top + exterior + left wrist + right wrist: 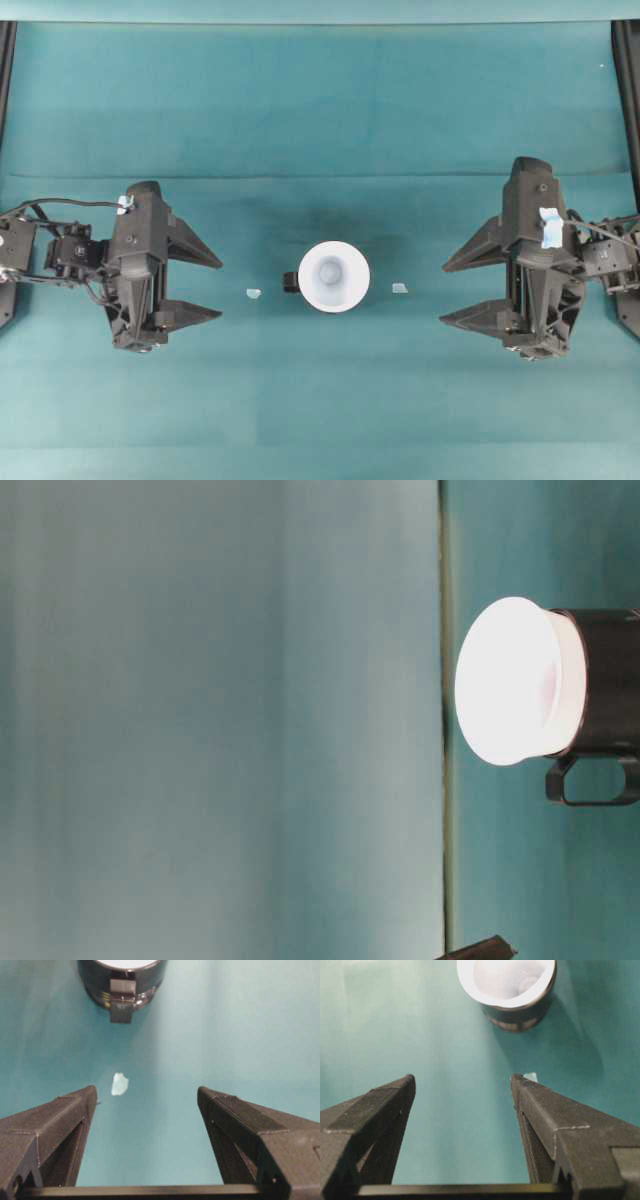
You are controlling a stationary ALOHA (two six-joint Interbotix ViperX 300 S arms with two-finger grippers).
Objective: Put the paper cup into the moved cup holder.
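Observation:
The white paper cup (333, 276) sits inside the black cup holder (291, 282) at the middle of the table; from overhead only the holder's stubby handle shows at the cup's left. The table-level view has the cup (515, 680) nested in the holder (610, 685). My left gripper (218, 288) stands open to the left of them, empty, with the holder (122, 987) ahead of it. To their right my right gripper (446, 292) is open and empty too, facing the cup (507, 980) and holder (517, 1015).
Two small pale scraps of tape lie on the teal cloth, one left of the holder (253, 293) and one right of the cup (400, 288). Black frame rails run along the left (6, 70) and right (630, 70) table edges.

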